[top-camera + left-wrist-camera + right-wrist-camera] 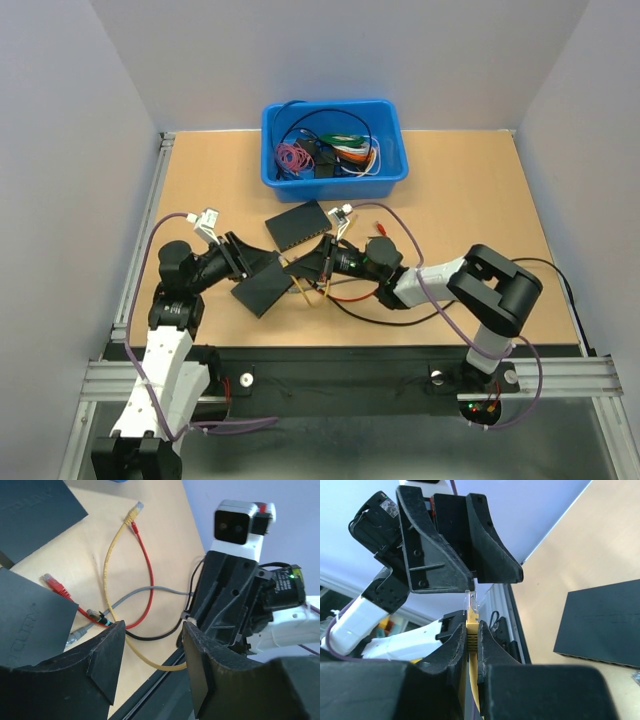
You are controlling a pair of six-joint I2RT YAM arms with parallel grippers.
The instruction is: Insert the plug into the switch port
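My right gripper (314, 268) is shut on the yellow plug (472, 626). The plug's clear tip (471, 600) sticks out past the fingertips and points at my left gripper (465, 577), close to it. The yellow cable (111, 555) trails over the table. A black switch (262, 284) lies flat between the two grippers and shows at the left of the left wrist view (25, 625). A second black switch (298, 225) lies just behind it. My left gripper (152, 665) is open and empty, right of the near switch's edge. The second switch's row of ports shows along its front edge in the top external view.
A blue bin (392, 170) with several coiled cables stands at the back centre. Red (145, 565), grey (150, 589) and black (150, 636) cables lie loose on the wood between the arms. The table's near rail (330, 375) runs just below the grippers.
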